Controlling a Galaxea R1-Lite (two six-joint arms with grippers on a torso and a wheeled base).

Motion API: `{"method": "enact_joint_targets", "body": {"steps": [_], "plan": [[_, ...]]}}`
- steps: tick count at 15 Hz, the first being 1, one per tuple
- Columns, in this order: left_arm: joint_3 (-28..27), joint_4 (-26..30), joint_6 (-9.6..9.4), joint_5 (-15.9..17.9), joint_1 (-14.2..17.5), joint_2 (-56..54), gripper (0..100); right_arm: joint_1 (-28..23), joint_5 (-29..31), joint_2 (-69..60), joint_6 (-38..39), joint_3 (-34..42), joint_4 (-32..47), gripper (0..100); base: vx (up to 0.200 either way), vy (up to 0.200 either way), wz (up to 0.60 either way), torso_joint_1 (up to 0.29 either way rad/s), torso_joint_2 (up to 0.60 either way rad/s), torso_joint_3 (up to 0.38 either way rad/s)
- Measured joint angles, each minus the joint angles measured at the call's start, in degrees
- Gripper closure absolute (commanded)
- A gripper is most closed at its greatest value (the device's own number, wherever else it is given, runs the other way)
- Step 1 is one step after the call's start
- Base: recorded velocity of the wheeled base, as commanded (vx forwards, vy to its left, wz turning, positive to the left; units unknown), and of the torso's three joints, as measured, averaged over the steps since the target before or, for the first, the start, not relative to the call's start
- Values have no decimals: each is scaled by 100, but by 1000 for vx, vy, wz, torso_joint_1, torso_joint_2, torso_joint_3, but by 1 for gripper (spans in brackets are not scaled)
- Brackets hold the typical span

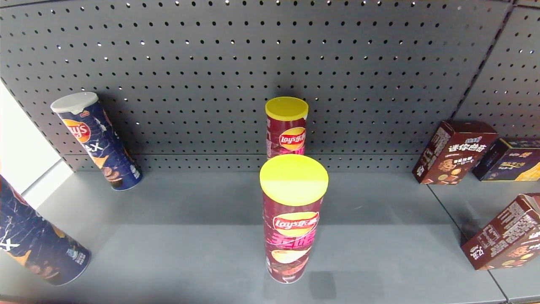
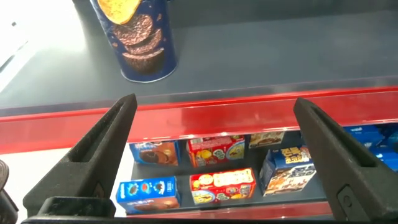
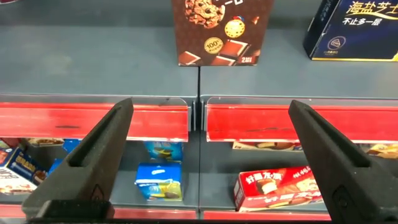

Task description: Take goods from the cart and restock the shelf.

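Two maroon chip cans with yellow lids stand upright on the grey shelf [image 1: 379, 236]: one near the front [image 1: 291, 219], one behind it against the pegboard [image 1: 287, 126]. Two dark blue chip cans stand at the left, one at the back [image 1: 99, 141] and one at the front edge [image 1: 33, 240], the latter also seen in the left wrist view [image 2: 140, 40]. My left gripper [image 2: 217, 155] is open and empty, just below the shelf's red front edge. My right gripper [image 3: 211, 155] is open and empty too, in front of a brown cookie box [image 3: 221, 31].
Brown boxes [image 1: 453, 152] [image 1: 506, 232] and a dark box [image 1: 508, 160] sit on the shelf's right section. Below the red rail [image 3: 143, 118], a lower shelf holds blue and red snack boxes [image 2: 214, 168] [image 3: 277, 186]. Bare shelf lies between the cans and boxes.
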State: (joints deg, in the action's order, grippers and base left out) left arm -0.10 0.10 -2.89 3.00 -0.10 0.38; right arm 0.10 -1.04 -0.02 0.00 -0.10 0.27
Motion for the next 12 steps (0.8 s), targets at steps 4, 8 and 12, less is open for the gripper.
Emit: {"method": "enact_joint_targets", "body": {"steps": [4, 8, 12], "plan": [[0, 0, 5, 0, 0, 0, 0, -2, 0, 0, 0, 0, 0, 0, -50, 0, 0, 2, -1, -1], [0, -5, 0, 0, 0, 0, 0, -2, 0, 0, 7, 0, -9, 0, 0, 0, 0, 0, 0, 0], [0, 0, -1, 0, 0, 0, 0, -5, 0, 0, 10, 0, 0, 0, 0, 0, 0, 0, 0, 0]]}}
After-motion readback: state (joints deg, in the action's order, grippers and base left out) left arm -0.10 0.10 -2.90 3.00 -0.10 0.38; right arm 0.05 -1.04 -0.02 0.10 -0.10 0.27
